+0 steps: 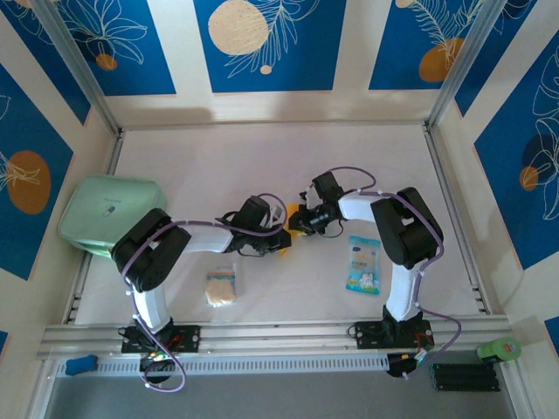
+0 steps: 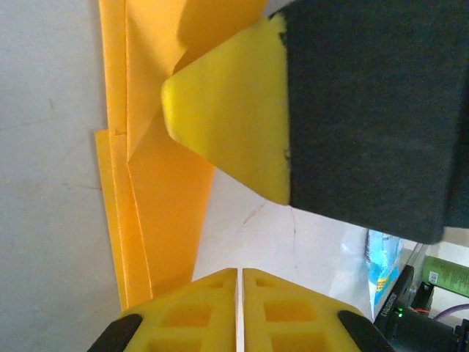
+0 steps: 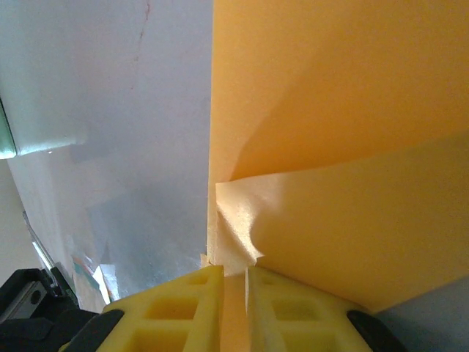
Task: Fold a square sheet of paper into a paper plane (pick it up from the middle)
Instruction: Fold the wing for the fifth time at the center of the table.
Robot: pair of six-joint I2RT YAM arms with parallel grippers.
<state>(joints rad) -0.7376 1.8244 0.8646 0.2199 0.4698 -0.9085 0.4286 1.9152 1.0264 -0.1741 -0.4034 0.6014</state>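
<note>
Top external: on the bench (image 1: pixel 262 166), both arms meet over the part-folded square sheet of paper (image 1: pixel 295 220). Right end effector (image 3: pixel 234 273) is part open around a raised flap, likely to fold it over. Left end effector (image 2: pixel 239 273), clenched with nothing visibly between its pads, seems poised to press the layers flat.

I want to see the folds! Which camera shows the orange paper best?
The left wrist view: the thin orange-yellow folded paper sheet shows its layered edges and creases there. The right wrist view is so close that it is big orange flaps. From the top it is a tiny orange sliver.
</note>
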